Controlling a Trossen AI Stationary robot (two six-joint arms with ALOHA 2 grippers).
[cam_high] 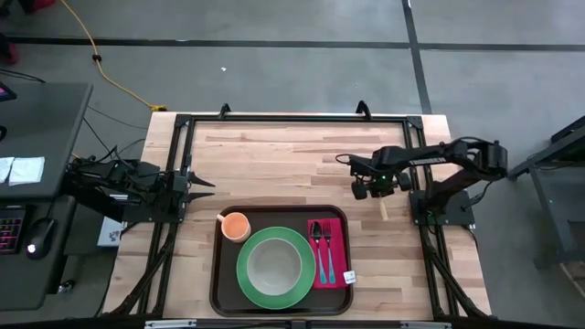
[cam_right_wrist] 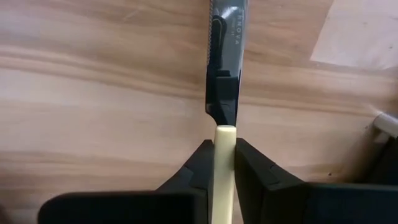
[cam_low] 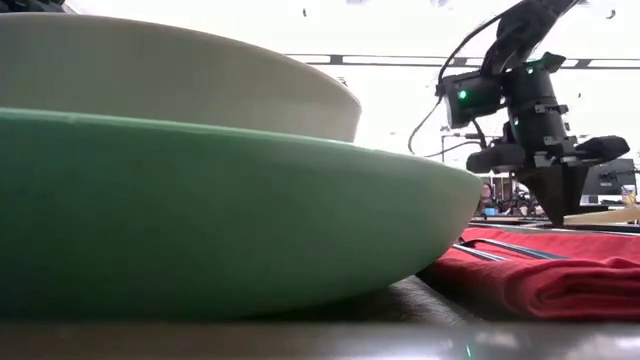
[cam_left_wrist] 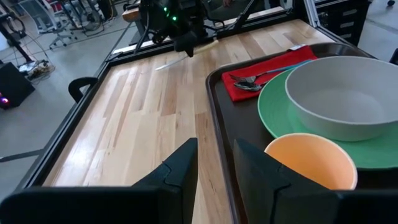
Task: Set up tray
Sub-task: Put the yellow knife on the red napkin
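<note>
Our right end effector (cam_right_wrist: 224, 163) is clamped on a knife (cam_right_wrist: 222, 74): in the right wrist view both dark fingers (cam_right_wrist: 198, 168) press against the cream handle, and the serrated steel blade runs forward over the wooden table (cam_high: 274, 155). From above, this end effector (cam_high: 373, 185) hangs over the table's right half, just beyond the far right corner of the tray (cam_high: 218, 274), with the pale handle sticking out toward the table's near edge. In the low view it hangs above the table behind the napkin (cam_low: 560, 270).

Our left end effector (cam_left_wrist: 214, 165) waits at the left edge of the table, its fingers (cam_left_wrist: 183, 168) parted with a narrow gap and nothing between them; it touches nothing.

The dark brown tray lies at the near middle of the table. On it sits a green plate (cam_high: 247, 281) carrying a pale bowl (cam_high: 273, 265), an orange cup (cam_high: 236, 225) in the far left corner, and a red napkin (cam_high: 340, 251) on the right side, with a fork (cam_high: 315, 239) and a blue-handled spoon (cam_high: 326, 251) lying on it.
</note>
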